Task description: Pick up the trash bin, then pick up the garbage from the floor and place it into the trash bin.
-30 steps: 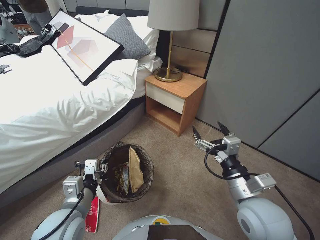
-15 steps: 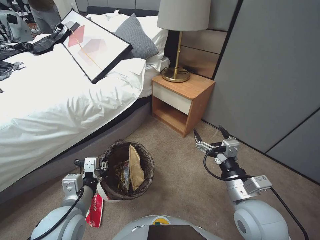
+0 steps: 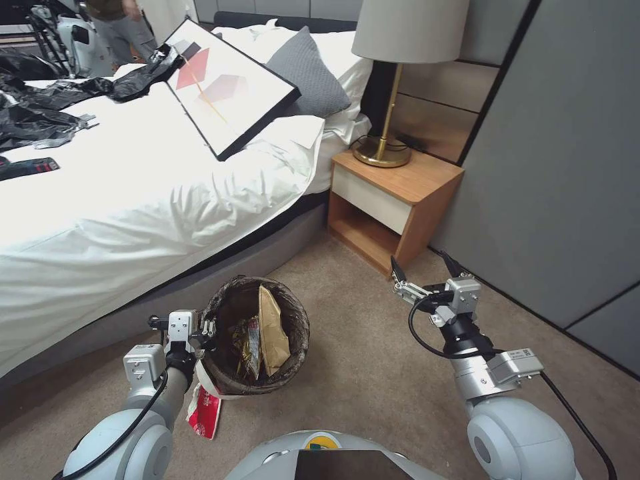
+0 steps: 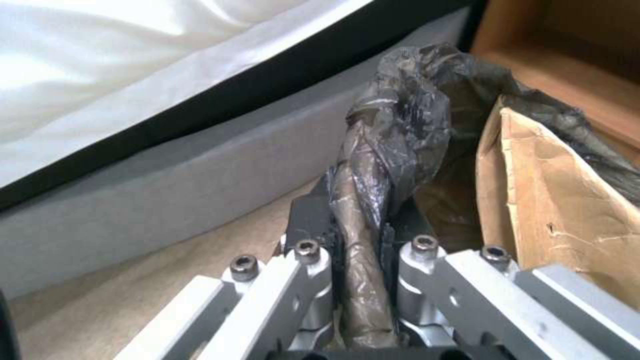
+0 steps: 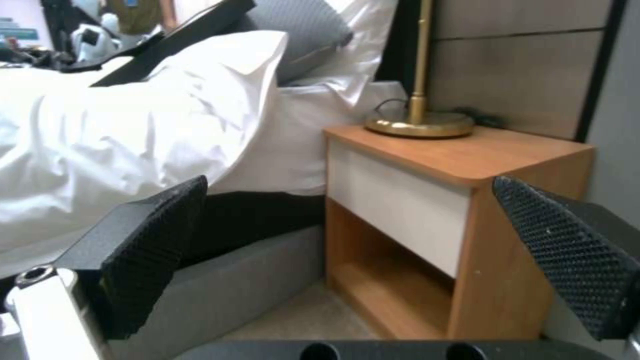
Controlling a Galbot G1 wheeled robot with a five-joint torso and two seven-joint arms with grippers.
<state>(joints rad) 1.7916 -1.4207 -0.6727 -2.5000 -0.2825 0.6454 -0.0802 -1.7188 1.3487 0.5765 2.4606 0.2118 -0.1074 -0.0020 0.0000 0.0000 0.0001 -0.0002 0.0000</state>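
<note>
1. Two earlier head views against the present one show the whole scene sliding rightward in the frame: the nightstand [image 3: 393, 203] and lamp [image 3: 393, 80] now sit farther right, and more of the bed [image 3: 133, 193] fills the left. That is the camera turning with the robot, not the furniture moving.
2. Relative to the robot, the trash bin [image 3: 257, 337] keeps its spot at lower centre-left, so I judge it is being carried along while the robot looks for more litter.
3. The left gripper [image 3: 200, 328] is clamped on the bin's rim, at the bin's left side in the head view. In the left wrist view its fingers [image 4: 313, 235] pinch a twisted fold of the dark liner bag [image 4: 400, 125] over the rim.
4. The right gripper [image 3: 427, 270] hangs at centre-right, over bare carpet in front of the nightstand, jaws spread wide and holding nothing; the right wrist view shows both pads [image 5: 157, 245] well apart.
5. Inside the bin: a brown paper bag [image 3: 270, 330] standing upright, with a yellowish snack wrapper [image 3: 248, 343] just beside it to the left.
6. One red-and-white flat wrapper lies on the floor at lower left, just below the bin, so the task looks partly done.
</note>
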